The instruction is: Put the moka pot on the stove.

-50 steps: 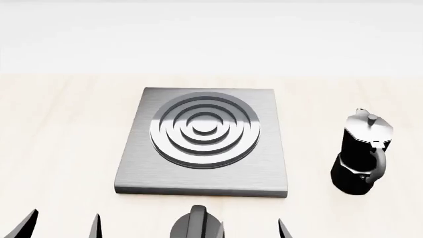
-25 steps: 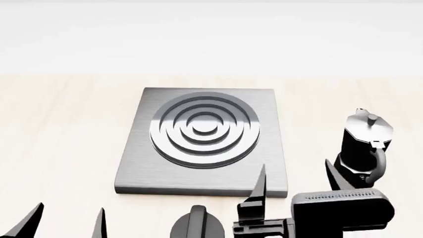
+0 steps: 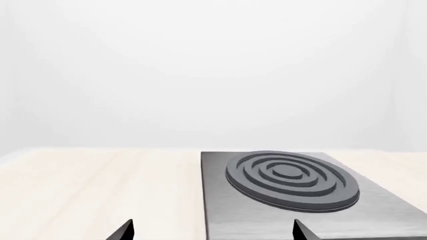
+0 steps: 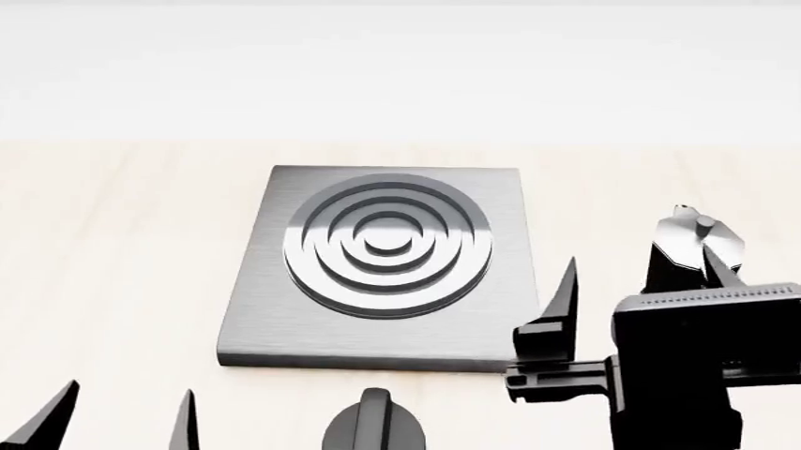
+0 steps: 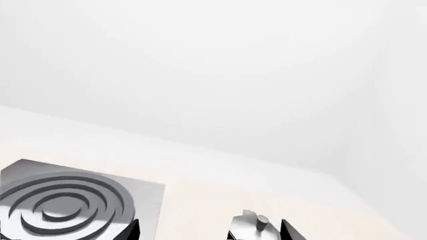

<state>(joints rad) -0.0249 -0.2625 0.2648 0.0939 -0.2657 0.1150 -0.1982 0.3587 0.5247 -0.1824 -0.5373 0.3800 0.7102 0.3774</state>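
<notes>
Right gripper (image 4: 632,281) jaws spread near moka pot (image 4: 692,246), seemingly untouched, beside stove (image 4: 389,268)

In your head view, the right gripper (image 4: 632,281) and its black housing covered the moka pot (image 4: 691,246) from the waist down, so only the silvery lid and upper body showed. Whether a fingertip touched the pot could not be told. Nearer you than the stove (image 4: 250,323), the black knob (image 4: 373,424) and the left gripper (image 4: 119,417) were cut off by the frame's edge.
</notes>
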